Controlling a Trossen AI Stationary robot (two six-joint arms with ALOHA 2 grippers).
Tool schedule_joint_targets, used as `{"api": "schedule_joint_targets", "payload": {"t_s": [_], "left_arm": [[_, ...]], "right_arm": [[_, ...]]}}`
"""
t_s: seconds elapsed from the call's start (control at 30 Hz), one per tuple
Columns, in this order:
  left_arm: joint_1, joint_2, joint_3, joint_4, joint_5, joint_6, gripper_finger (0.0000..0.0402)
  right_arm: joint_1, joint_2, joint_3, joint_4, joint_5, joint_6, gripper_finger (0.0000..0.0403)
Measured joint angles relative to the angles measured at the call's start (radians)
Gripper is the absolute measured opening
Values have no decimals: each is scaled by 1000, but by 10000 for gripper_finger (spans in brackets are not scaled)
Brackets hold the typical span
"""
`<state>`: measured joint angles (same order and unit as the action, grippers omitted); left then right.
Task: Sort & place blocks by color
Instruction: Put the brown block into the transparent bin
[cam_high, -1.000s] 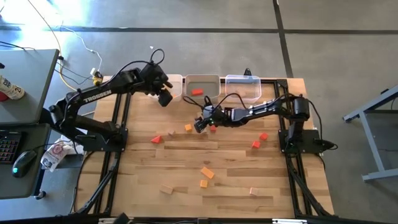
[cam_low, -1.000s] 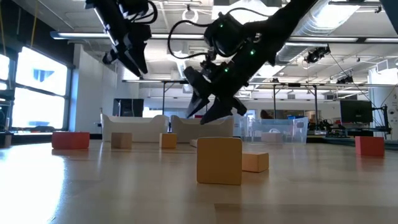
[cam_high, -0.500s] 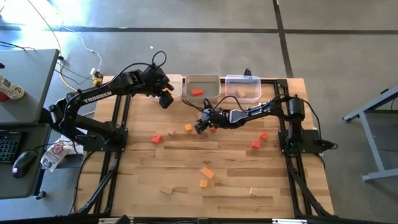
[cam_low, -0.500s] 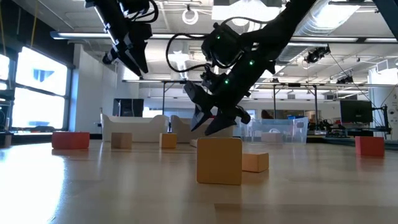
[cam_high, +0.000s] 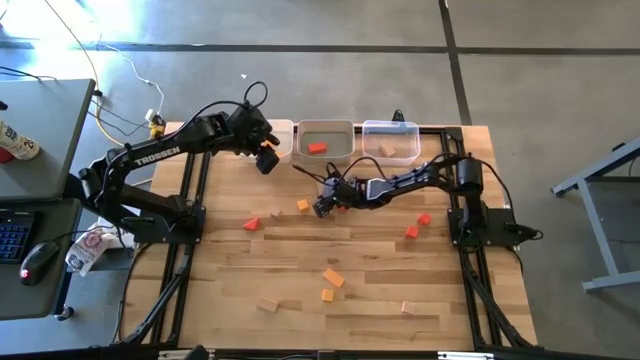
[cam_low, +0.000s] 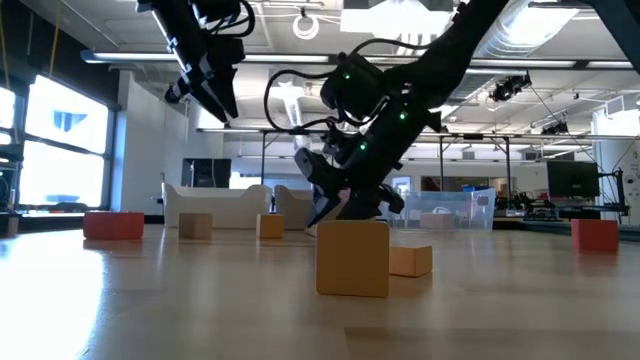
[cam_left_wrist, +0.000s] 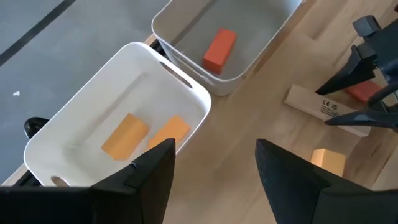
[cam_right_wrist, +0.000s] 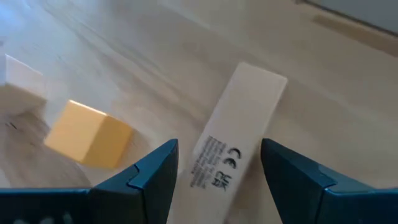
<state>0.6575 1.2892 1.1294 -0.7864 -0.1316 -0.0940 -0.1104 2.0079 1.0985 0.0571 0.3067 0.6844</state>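
Note:
My right gripper (cam_right_wrist: 217, 180) is open, low over the table's middle (cam_high: 322, 206), fingers slanting down. A pale wooden bar with a printed label (cam_right_wrist: 239, 134) lies flat on the table, its near end between the two fingers with a gap on each side. An orange cube (cam_right_wrist: 90, 134) sits beside it, and a red block (cam_left_wrist: 364, 92) lies just behind the gripper. My left gripper (cam_left_wrist: 214, 180) hangs open and empty above the white bin (cam_left_wrist: 186, 93), which holds two orange blocks (cam_left_wrist: 124, 137). The grey bin (cam_high: 327, 130) holds a red block (cam_left_wrist: 219, 50).
A clear bin (cam_high: 390, 140) stands at the far edge, right of the grey one. Loose blocks are scattered on the table: a red wedge (cam_high: 251, 224), two red ones (cam_high: 411, 232), two orange ones (cam_high: 333, 277), and pale ones (cam_high: 267, 303) toward the near edge.
My right gripper has sunk toward the table, still open, so that its fingers now stand low around the pale bar's end. The blocks have stayed where they were.

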Motion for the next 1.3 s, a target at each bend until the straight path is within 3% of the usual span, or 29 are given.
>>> {"api": "schedule_joint_targets", "payload": {"t_s": [0.33, 0.67, 0.97, 1.3], "left_arm": [[0, 1, 0, 0, -12, 0, 209], [0, 1, 0, -1, -11, 10, 209], [0, 1, 0, -1, -11, 19, 209], [0, 1, 0, -3, -10, 19, 209]], "right_arm": [[3, 24, 4, -24, 64, -8, 206], [-25, 26, 82, -206, 61, -83, 117], [-47, 28, 85, -239, 1, -65, 113], [-45, 37, 176, -349, -3, -188, 101]]}}
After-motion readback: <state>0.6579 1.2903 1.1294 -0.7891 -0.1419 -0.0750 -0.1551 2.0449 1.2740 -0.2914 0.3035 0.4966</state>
